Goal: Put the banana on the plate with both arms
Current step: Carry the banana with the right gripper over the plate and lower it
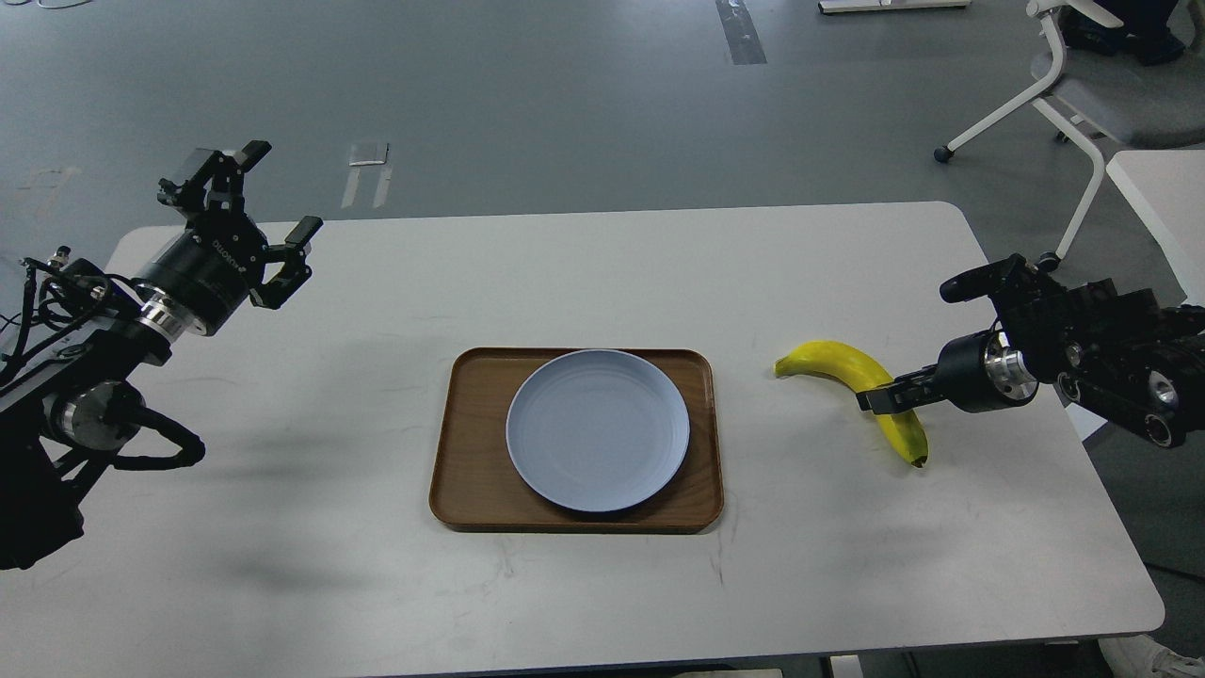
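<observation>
Since the banana [852,369], lying right of the plate [598,430], bruises easily, the right gripper [880,398], seemingly pinching its middle, should squeeze gently, while the left gripper [254,212] hangs wide open.

White tabletop [377,311] with rounded corners, faint scuff marks near the front edge. Lying directly on it: a brown wooden tray [471,452], rectangular, rounded corners, roughly centred; and a yellow banana [838,363] to the tray's right, apart from it, curved, dark tip toward the front edge. Tray bears a round pale blue-grey plate [598,430].
</observation>
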Robot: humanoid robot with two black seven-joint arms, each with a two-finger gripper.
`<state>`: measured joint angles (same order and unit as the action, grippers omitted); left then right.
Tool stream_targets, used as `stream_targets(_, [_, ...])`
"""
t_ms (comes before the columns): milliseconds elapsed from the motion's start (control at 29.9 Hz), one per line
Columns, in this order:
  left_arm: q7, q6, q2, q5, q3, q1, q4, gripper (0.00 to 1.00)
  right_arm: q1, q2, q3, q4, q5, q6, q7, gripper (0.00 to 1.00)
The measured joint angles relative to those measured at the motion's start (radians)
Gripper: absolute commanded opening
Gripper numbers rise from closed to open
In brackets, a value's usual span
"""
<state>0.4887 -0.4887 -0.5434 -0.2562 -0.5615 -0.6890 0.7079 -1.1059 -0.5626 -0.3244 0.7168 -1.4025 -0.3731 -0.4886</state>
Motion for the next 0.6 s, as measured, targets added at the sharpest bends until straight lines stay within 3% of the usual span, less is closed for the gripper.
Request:
stream_targets(401, [0.000, 0.000, 0.000, -0.002, -0.002, -0.002, 0.001, 0.98, -0.177, -0.065, 0.008, 0.147, 0.008, 0.001, 0.000, 0.00])
stream_targets(602, [0.000, 0.000, 0.008, -0.003, -0.002, -0.010, 0.000, 0.98, -0.281, -0.007, 0.001, 0.236, 0.021, -0.023, 0.000, 0.00])
